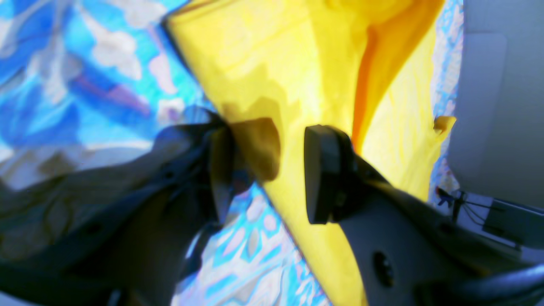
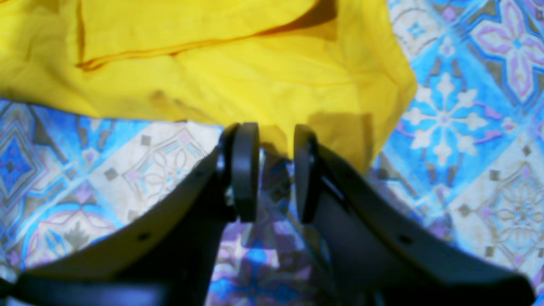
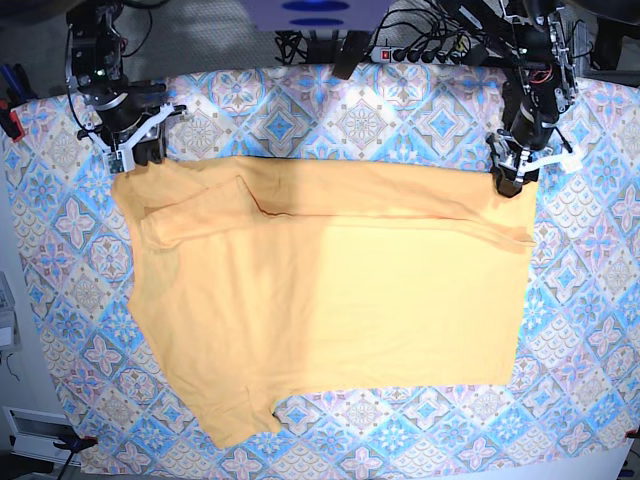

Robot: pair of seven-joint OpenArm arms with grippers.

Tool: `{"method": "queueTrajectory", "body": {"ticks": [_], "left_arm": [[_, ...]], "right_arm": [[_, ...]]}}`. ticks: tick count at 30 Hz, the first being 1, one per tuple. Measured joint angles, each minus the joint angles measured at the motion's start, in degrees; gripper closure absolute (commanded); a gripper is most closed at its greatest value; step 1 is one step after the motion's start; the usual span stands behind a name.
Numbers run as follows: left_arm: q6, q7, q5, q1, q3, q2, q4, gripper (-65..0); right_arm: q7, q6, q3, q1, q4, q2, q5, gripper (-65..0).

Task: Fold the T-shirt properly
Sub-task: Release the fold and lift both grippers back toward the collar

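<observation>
T-shirt spread flat across middle of tablecloth, with far edge folded forward onto body as a band running side to side. One sleeve at near left of base view, reaching toward table's front edge; other sleeve folded inward at far left. Right gripper at far-left corner of T-shirt in base view, fingers either side of fabric edge. Left gripper at far-right corner, fabric lying between its fingers. Power strip and cables beside tablecloth's left edge in base view.
</observation>
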Motion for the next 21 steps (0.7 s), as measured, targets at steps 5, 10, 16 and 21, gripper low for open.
{"method": "queueTrajectory", "body": {"ticks": [5,10,16,21], "left_arm": [[0.28,-0.28,0.22,-3.06,0.13,0.72,-2.43,-21.3],[0.61,0.76,1.18,-3.87,0.11,0.74,-3.8,0.0],[0.76,2.51,1.31,-3.91,0.11,0.61,-3.85,0.0],[0.52,2.45,1.33,-3.5,0.13,0.61,-3.78,0.0]], "right_arm": [[0.09,-0.07,0.0,0.04,0.02,0.0,0.0,-14.6],[0.04,-0.09,0.0,-0.33,0.04,0.0,0.0,-14.6],[-0.17,-0.04,0.0,-2.54,2.12,0.0,0.07,-15.0],[-0.04,-0.09,0.15,-2.34,2.89,-0.7,2.6,-18.6]]}}
